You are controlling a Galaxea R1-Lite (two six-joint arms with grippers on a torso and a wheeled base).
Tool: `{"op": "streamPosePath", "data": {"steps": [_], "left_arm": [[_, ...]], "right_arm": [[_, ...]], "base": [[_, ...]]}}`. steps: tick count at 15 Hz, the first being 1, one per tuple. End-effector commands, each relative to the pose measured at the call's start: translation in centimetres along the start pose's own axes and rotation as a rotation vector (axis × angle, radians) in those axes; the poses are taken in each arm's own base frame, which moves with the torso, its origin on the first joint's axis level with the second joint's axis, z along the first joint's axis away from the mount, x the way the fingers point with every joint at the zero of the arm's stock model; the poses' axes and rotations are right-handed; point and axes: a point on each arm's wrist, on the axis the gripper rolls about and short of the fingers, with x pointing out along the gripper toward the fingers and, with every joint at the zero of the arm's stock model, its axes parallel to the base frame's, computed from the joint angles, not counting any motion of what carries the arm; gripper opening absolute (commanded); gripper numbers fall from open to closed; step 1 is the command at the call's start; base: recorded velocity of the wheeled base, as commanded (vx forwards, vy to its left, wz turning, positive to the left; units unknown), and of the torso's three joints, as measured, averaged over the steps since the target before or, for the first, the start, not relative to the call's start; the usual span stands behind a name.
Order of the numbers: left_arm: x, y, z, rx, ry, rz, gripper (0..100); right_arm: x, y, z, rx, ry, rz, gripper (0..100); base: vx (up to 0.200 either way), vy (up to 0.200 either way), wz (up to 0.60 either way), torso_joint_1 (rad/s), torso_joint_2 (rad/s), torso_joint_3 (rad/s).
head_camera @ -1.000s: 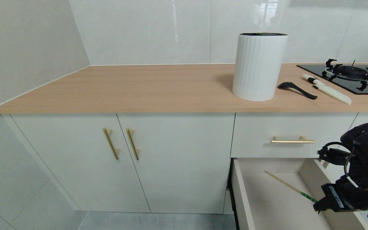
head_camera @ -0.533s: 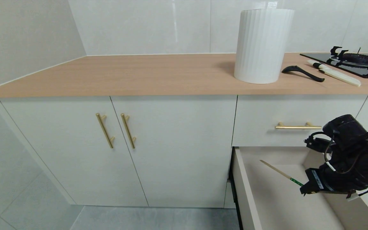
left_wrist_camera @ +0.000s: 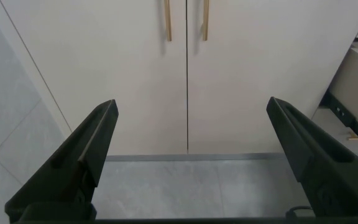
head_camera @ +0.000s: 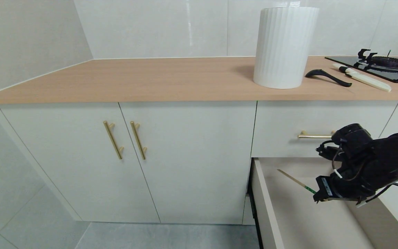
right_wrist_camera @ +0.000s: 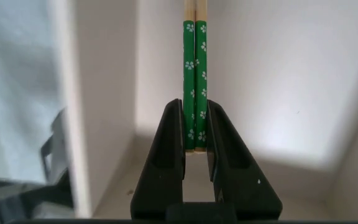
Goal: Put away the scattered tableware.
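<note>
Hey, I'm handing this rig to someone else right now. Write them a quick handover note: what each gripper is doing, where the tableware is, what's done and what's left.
Grippers: the right gripper is shut on the chopsticks, held over the open drawer and not released. The left gripper is open and empty, low in front of the cabinet doors.
On the countertop: the black spoon and the white knife lie beside the white ribbed container, near the stove.
Done: drawer open, chopsticks at the drawer.
Left: release the chopsticks, then put away the spoon and knife.
</note>
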Motion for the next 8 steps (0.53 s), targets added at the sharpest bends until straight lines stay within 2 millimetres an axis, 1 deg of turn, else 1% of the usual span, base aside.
{"op": "streamPosePath", "data": {"steps": [1,5,6,8], "left_arm": [[0.0,0.0,0.0,0.000,0.001,0.000,100],[0.0,0.0,0.0,0.002,0.001,0.000,100],[0.0,0.0,0.0,0.000,0.001,0.000,100],[0.0,0.0,0.0,0.000,0.001,0.000,100]], "right_arm": [[4.0,0.1,-0.3,-0.012,0.101,-0.072,0],[8.2,0.0,-0.6,-0.020,0.144,-0.090,0],[8.9,0.0,-0.8,-0.023,0.152,-0.089,0],[9.4,0.2,-1.0,-0.018,0.150,-0.087,0]], "base": [[0.000,0.000,0.00,0.000,0.00,0.000],[0.000,0.000,0.00,0.000,0.00,0.000],[0.000,0.000,0.00,0.000,0.00,0.000],[0.000,0.000,0.00,0.000,0.00,0.000]]}}
